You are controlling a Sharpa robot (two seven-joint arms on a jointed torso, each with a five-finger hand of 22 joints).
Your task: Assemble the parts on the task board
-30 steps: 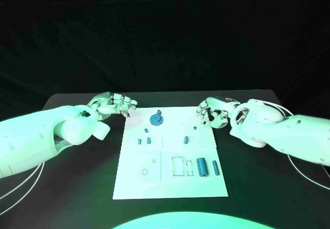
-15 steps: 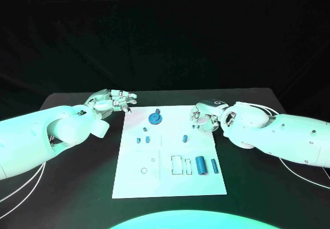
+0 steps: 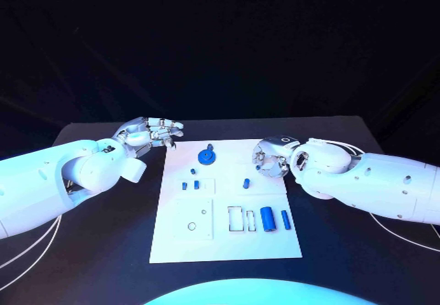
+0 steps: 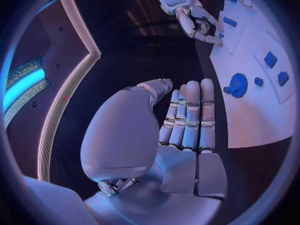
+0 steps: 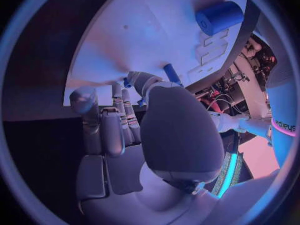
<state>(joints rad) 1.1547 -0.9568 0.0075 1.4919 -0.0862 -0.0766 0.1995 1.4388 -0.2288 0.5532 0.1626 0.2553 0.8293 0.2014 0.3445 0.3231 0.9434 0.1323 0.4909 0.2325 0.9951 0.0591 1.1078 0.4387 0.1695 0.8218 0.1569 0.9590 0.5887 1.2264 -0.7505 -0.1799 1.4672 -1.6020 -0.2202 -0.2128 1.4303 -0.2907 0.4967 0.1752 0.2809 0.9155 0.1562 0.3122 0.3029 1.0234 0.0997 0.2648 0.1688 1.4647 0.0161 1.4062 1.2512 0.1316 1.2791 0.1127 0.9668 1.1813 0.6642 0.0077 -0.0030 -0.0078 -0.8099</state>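
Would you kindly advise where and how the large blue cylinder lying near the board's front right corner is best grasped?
Probably across its middle, from straight above. The large blue cylinder lies flat on the task board, long axis running front to back, so fingers can close on its curved left and right sides. A thinner blue pin lies close beside it, leaving little room.

The task board [image 3: 229, 235] is looking like smooth, matt white sheet. The blue gear [image 3: 209, 156] and the blue cylinder [image 3: 268, 218] nearer the right robot hand [image 3: 272, 159] are showing as smooth plastic. Both robot hands, left [image 3: 149, 135] included, are gleaming with glossy silvery segments. The desk [image 3: 91, 254] is lying matt black.
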